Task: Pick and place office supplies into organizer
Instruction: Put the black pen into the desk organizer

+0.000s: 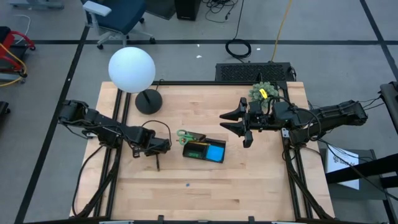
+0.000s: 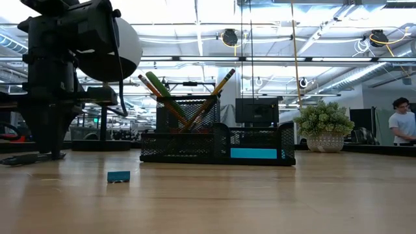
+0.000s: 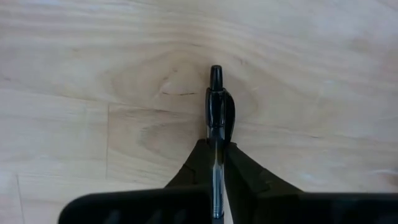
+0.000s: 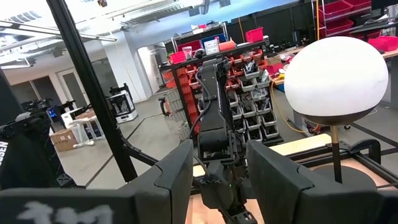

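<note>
Left of the organizer [image 1: 204,150], left gripper [image 1: 157,151] jaws pinched tight on a dark pen [image 3: 215,130] lying on the worktop [image 1: 186,193]. Grasp step; next lift, carry to organizer. Right gripper [image 1: 235,122] waits open, empty.

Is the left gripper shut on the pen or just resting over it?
Shut on it: the left gripper has both fingers pressed against the dark pen, which lies on the table.

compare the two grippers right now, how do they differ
The left gripper is shut on a dark pen low at the table; the right gripper is open, empty and raised right of the organizer. Both are dark and two-fingered.
</note>
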You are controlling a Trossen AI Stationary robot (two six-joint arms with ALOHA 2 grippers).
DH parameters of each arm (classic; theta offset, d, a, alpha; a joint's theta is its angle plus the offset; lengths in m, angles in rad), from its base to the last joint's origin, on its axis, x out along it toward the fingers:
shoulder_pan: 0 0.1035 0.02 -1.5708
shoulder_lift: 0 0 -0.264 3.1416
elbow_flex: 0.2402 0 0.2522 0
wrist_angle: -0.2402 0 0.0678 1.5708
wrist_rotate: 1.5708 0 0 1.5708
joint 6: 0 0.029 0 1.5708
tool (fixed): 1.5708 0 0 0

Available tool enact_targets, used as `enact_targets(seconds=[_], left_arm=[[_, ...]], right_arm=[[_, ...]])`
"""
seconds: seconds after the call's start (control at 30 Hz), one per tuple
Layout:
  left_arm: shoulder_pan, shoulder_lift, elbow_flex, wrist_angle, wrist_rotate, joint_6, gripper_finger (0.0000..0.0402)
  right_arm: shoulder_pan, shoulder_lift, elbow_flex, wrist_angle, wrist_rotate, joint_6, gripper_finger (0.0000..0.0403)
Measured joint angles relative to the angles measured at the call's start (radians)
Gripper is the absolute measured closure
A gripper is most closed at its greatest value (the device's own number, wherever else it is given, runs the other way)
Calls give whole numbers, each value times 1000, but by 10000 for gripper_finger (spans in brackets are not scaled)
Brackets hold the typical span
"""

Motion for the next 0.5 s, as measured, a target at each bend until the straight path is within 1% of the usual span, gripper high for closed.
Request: enact_targets(seconds=[0.1,0.33,0.5], left_arm=[[0,0,0,0,1,-1,397],[0,-11,3,3,6,-1,385],[-1,-36,0,3,4,-2,398]], right_arm=[[0,0,0,0,0,0,264],[0,0,0,0,0,0,264],[0,0,0,0,0,0,264]])
